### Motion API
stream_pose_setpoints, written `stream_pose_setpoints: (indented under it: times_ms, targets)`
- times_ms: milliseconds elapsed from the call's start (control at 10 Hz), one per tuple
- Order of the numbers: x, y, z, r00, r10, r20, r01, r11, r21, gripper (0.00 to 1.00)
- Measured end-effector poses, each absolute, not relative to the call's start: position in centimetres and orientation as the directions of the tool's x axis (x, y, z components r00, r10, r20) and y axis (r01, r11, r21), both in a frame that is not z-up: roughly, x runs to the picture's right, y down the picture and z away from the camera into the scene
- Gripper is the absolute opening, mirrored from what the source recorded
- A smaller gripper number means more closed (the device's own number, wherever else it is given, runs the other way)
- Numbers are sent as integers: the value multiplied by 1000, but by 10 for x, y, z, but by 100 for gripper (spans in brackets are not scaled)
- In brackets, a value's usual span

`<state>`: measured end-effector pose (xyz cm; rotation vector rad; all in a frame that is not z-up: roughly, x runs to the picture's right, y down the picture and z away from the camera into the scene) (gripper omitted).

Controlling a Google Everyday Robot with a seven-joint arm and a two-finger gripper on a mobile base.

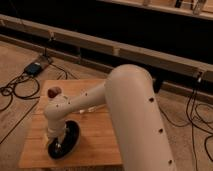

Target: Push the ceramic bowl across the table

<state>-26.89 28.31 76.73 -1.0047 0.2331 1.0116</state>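
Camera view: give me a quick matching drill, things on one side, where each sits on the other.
Things:
1. ceramic bowl
2. small reddish-brown cup
3. tool
4. blue box

Places:
A. on the floor beyond the table, among cables
B. near the table's front left edge
C. at the table's far left corner
D. down at the bowl, at the end of the white arm

Pairs: 1-B, 2-C, 3-D, 4-A
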Motion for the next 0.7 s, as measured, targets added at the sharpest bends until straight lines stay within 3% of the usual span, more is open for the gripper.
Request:
stream_pose_setpoints:
  times_ms: [700]
  targets:
    - [-266,253,762,532,654,-537,-788,151,-597,65]
